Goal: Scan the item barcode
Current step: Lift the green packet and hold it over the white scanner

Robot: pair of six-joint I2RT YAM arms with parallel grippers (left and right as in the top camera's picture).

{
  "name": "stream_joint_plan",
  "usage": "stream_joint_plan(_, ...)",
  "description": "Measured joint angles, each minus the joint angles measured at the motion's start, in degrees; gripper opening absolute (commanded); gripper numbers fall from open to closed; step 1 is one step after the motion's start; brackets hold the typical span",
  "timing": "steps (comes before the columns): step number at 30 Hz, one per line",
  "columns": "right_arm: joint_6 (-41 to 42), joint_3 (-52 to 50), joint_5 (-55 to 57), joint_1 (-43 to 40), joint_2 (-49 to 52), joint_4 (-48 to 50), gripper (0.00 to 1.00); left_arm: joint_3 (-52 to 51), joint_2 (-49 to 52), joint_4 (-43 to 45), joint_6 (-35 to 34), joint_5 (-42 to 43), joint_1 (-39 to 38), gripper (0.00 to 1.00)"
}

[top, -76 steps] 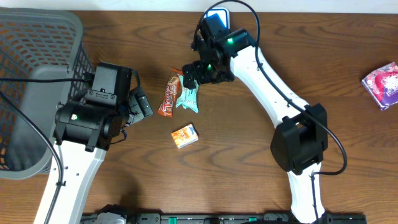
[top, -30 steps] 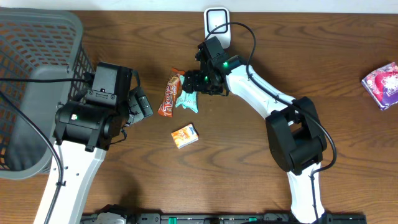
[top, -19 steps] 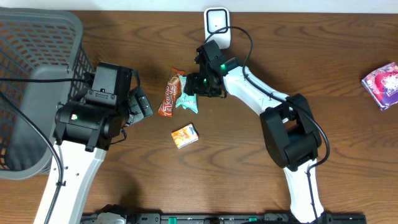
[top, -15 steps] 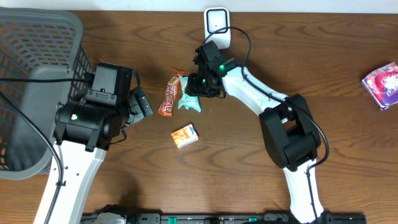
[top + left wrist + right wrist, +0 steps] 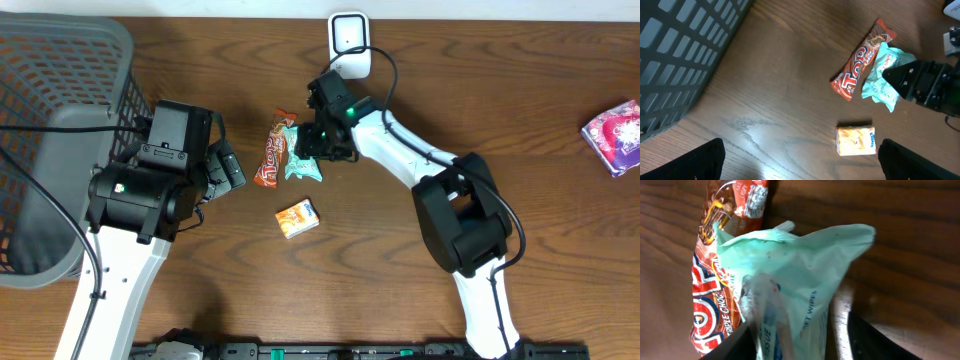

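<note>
1. A grey basket (image 5: 60, 60) sits at the left edge of the brown surface (image 5: 350, 290), up in the far left corner.
2. Just right of the basket is the left hand (image 5: 228, 168). Its fingers are spread wide apart and it holds nothing. It hangs over bare wood, apart from all the packets.
3. Next is a red chocolate bar (image 5: 272, 150). It lies flat near the middle of the surface, a bit closer to the far edge.
4. A small orange packet (image 5: 297, 217) lies by itself, closer to the front edge than the bar.
5. The teal packet (image 5: 303, 162) is crinkly and lies right against the right side of the chocolate bar, touching it.
6. The right hand (image 5: 322, 140) is down at the teal packet, with one dark finger on each side of it. The pictures do not show if the fingers squeeze the packet or only stand around it.
7. A white scanner (image 5: 349, 40) stands at the far edge, just behind the right hand.
8. A pink packet (image 5: 615, 135) lies at the right edge, well apart from everything else.
</note>
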Motion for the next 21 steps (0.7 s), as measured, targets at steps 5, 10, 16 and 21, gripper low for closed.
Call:
stream_joint_plan(5, 0.33, 0.04, 2.67, 2.60, -0.02, 0.17, 0.01, 0.00, 0.00, 0.00, 0.00, 0.00, 0.00, 0.98)
stream_joint_plan(10, 0.24, 0.13, 2.05, 3.04, -0.07, 0.22, 0.01, 0.00, 0.00, 0.00, 0.00, 0.00, 0.00, 0.98)
stream_joint_plan(16, 0.24, 0.48, -8.74, 0.17, 0.28, -0.74, 0.01, -0.02, 0.00, 0.00, 0.00, 0.00, 0.00, 0.98)
stream_joint_plan(21, 0.24, 2.49, -25.59, -5.84, 0.87, -0.22, 0.01, 0.00, 0.00, 0.02, 0.00, 0.00, 0.00, 0.98)
